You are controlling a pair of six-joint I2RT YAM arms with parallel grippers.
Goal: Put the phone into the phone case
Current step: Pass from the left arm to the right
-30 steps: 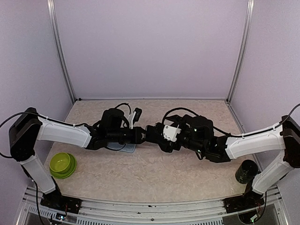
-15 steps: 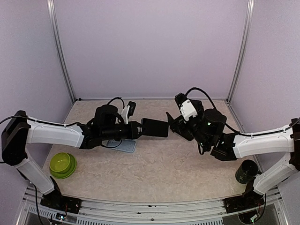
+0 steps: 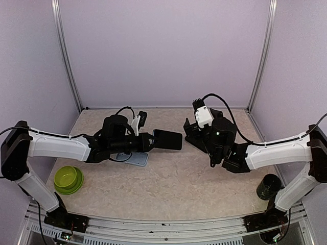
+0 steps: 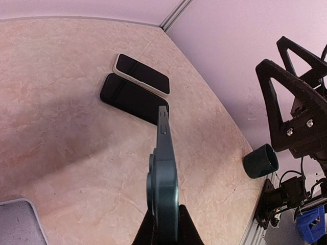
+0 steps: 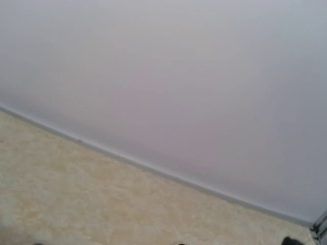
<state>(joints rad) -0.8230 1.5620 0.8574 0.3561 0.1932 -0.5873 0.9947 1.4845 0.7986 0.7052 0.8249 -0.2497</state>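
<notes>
**Grippers parted, phone left with the left arm**

Drawn back from the meeting point of a second ago, the right gripper [image 3: 190,131] hangs over the far worktop [image 3: 168,189] with its jaws spread and empty. The left gripper [image 3: 152,141] is clamped on one end of the teal-edged phone [image 3: 168,139], which juts towards the right arm above the worktop. I cannot tell whether a case is on it. A grey-blue flat piece [image 3: 137,159] lies under the left arm. In the left wrist view, a white-rimmed phone [image 4: 141,74] lies against a black phone [image 4: 130,98].
</notes>
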